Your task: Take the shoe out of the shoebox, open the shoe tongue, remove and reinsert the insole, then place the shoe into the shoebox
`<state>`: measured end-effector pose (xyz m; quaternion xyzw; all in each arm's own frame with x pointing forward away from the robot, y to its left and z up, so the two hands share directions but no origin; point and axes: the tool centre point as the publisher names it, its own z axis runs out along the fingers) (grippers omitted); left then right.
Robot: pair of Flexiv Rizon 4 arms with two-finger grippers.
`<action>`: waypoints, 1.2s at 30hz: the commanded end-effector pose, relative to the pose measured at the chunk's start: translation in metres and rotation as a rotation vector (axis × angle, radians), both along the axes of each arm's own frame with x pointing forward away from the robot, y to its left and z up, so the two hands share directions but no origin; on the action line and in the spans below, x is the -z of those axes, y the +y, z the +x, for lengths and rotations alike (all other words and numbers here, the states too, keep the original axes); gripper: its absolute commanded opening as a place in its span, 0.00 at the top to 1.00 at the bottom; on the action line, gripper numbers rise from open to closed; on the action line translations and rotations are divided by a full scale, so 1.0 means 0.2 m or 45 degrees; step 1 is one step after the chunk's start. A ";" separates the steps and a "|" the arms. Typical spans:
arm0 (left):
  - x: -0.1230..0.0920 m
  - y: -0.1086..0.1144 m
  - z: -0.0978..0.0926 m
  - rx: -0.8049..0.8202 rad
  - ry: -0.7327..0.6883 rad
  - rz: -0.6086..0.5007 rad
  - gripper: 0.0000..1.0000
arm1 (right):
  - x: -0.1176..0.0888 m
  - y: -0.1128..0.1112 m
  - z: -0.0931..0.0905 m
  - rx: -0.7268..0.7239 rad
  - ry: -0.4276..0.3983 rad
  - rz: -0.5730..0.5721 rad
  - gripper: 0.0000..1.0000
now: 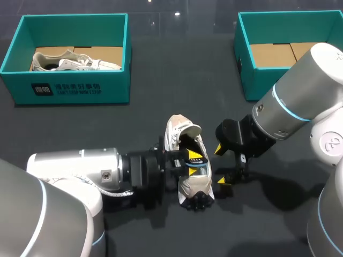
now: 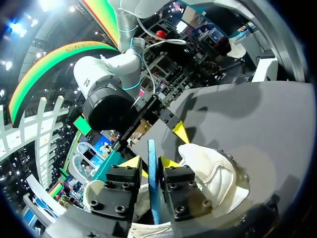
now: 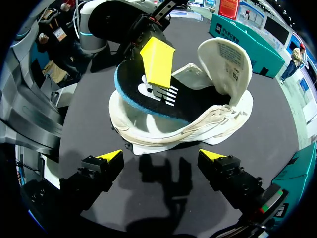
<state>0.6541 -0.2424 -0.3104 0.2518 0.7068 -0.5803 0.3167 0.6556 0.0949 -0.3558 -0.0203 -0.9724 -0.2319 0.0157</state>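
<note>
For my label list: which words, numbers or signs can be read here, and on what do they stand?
White print on the left shoebox front: too small to read.
White mark on the insole: no legible words.
Label on the shoe tongue: print too blurred to read.

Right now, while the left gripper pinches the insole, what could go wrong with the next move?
1. The right gripper is open and apart from the shoe, so nothing holds the shoe down; moving the insole may drag or tip it.
2. The left gripper seems to grip the insole only near one end, so the insole could bend or slip out.
</note>
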 end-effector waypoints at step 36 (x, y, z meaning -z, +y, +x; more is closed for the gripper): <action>0.06 0.01 0.02 0.006 0.068 0.100 0.61 | 0.00 0.00 -0.01 0.002 -0.003 -0.002 0.00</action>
